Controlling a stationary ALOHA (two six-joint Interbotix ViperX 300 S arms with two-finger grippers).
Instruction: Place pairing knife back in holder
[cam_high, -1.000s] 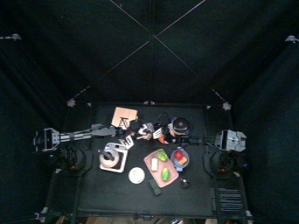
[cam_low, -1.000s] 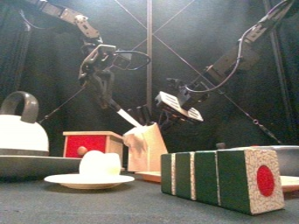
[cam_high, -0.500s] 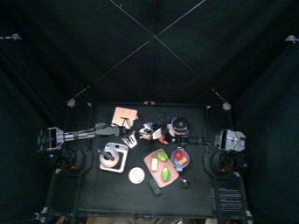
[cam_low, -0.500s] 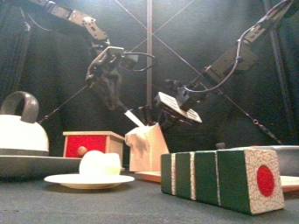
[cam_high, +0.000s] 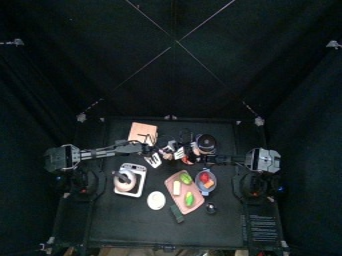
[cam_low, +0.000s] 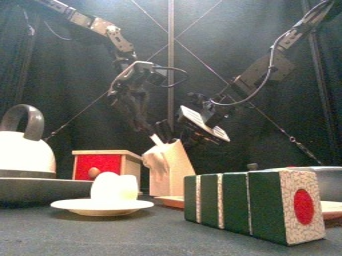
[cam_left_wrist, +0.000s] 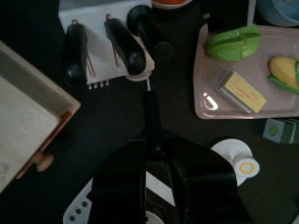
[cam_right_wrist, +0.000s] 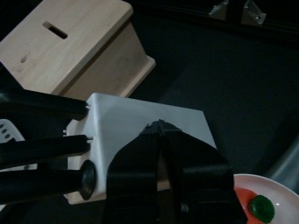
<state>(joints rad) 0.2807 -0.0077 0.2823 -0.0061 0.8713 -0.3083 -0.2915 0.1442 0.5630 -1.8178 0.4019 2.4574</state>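
Observation:
The white knife holder (cam_low: 167, 168) stands mid-table (cam_high: 168, 152). In the left wrist view the pairing knife's black handle (cam_left_wrist: 126, 44) sticks out of the holder (cam_left_wrist: 100, 66) beside a second black handle (cam_left_wrist: 76, 52). My left gripper (cam_left_wrist: 149, 79) hangs right at the handle's end, just above the holder (cam_low: 147, 120), and stands open. Whether it touches the handle I cannot tell. My right gripper (cam_right_wrist: 158, 129) is shut on the holder's white wall (cam_right_wrist: 135, 114), gripping it from the right side (cam_low: 201, 118).
A wooden box with a red front (cam_low: 104, 165) stands left of the holder. A white kettle (cam_low: 24, 140) on a tray is at the near left. A cup on a saucer (cam_low: 112, 188), a green-and-white block (cam_low: 254, 205) and a food tray (cam_left_wrist: 239, 74) fill the front.
My left gripper has come down and to the right with the knife. The blade, bare a second ago, has slid into the holder. The left jaws have widened. The right arm has stayed put.

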